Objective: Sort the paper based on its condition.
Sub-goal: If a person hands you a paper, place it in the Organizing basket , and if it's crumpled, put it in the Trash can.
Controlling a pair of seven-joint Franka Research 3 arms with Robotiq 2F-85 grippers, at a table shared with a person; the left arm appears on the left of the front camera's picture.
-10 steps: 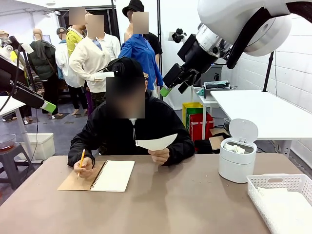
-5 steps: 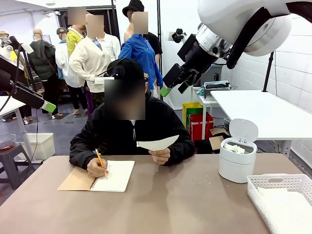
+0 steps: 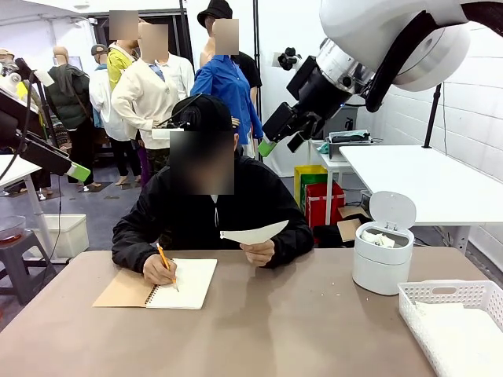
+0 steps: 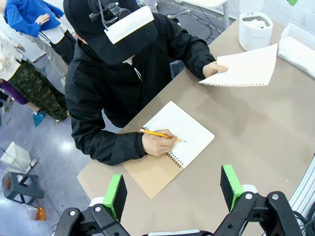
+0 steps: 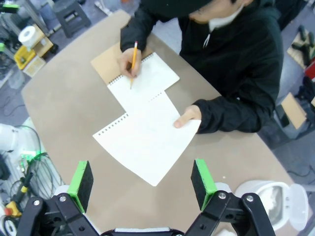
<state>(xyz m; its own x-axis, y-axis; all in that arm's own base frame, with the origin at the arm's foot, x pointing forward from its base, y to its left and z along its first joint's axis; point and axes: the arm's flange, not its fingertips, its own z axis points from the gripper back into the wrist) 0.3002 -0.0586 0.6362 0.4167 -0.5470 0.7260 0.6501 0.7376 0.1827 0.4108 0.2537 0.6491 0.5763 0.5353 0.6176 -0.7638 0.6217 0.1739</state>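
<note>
One loose sheet of paper [image 3: 253,232], smooth and white with a row of torn ring holes along one edge, is held up above the table [image 3: 275,334] by one of the person's hands [image 3: 258,251], pinched at its near corner and clear of the tabletop. More paper sits to the robot's right: crumpled white wads [image 3: 379,239] lie inside the one open white bin [image 3: 381,271], and flat white sheets [image 3: 460,334] lie in the one white basket [image 3: 440,291] at the table's right corner; how many wads or sheets I cannot tell. Beside the held sheet lies one spiral notebook [image 3: 189,284], folded open to a blank page with its brown cover out to the side, and the person's other hand [image 3: 157,269] rests on that page with one orange pencil [image 3: 164,259]. Two claws hang high above the table, well apart from every sheet: the left claw [image 4: 172,174] stands released with nothing between its green pads, and the right claw [image 5: 141,164] is likewise spread wide and empty, looking down over the held sheet. Compared with a second ago, the pencil hand has shifted from the brown cover onto the white page, while the held sheet, bin, basket and right claw sit as they did.
</note>
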